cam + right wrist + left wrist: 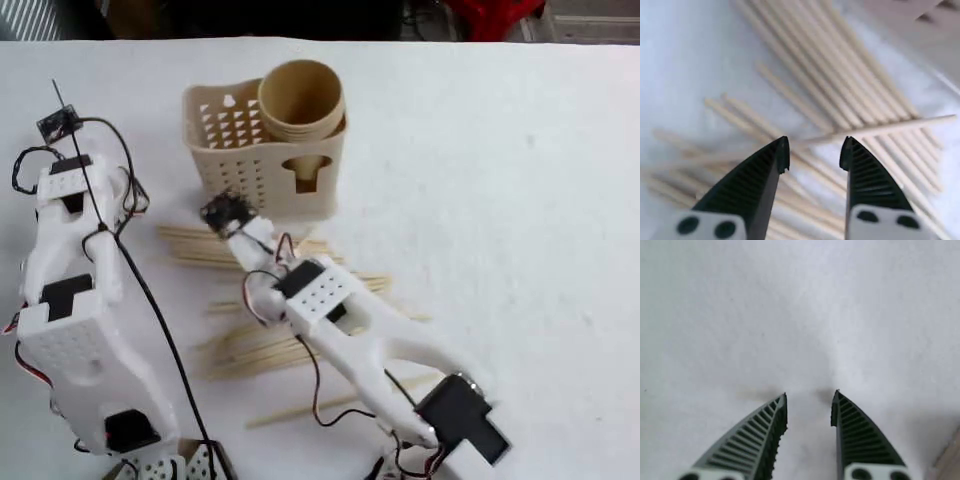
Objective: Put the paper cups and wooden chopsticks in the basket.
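Nearest the cam, both white plastic arms sit w/ black servos and loose wires: left arm along the left edge of the white matte tabletop, right arm stretching diagonally from the near side over toward the basket. Left pincer is spread, ribbed dark fingers w/ a clear gap, and there's just bare tabletop under it, nothing gripped. Right pincer is also spread apart, same ribbed dark fingers, hanging right over the wooden chopsticks, nothing pinched between them. Can't tell if the tips actually touch the wood tbh. The chopsticks are thin, pale, round-ish sticks, all still on the tabletop. A bunch lie roughly parallel in a loose fan under and around the right arm, w/ one stick lying crosswise over the others just past the fingertips, and another single one off by itself nearer the arm's base. More sticks lie just in front of the basket. Behind that is the basket: cream plastic, rounded corners, rows of small holes in the walls plus a keyhole-shaped cutout on the front side. The paper cups are tan, nested into one stack, standing upright inside the basket at the cutout end, rim poking above the basket's edge.
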Controlling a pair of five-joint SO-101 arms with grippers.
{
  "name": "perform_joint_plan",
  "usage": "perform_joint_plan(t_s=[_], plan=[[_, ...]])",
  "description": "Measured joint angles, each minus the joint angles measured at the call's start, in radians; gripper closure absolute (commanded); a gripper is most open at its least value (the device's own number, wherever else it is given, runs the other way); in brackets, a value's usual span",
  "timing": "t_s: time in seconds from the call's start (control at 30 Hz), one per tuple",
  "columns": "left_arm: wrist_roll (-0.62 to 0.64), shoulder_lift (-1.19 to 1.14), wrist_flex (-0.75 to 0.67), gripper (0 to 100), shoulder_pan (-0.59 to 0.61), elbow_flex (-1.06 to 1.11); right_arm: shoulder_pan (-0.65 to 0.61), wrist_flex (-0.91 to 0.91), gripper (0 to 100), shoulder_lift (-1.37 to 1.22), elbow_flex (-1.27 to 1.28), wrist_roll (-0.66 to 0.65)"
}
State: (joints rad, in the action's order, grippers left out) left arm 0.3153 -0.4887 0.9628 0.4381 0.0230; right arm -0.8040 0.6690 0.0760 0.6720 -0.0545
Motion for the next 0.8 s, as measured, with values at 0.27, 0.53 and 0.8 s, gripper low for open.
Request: perform_joint_plan(t_s=[0.27, 0.53, 0.8], plan=[[0.0, 0.0, 0.0, 84, 0.0, 0.0, 0.005, -0.146, 82.2, -0.023, 0.014, 0.272], [0.0, 0.0, 0.0, 84, 0.0, 0.0, 0.005, -0.112, 82.2, -0.14, -0.052, 0.393], [0.0, 0.0, 0.0, 84, 0.0, 0.0, 0.009, 0.0, 82.6, -0.161, -0.115, 0.436]])
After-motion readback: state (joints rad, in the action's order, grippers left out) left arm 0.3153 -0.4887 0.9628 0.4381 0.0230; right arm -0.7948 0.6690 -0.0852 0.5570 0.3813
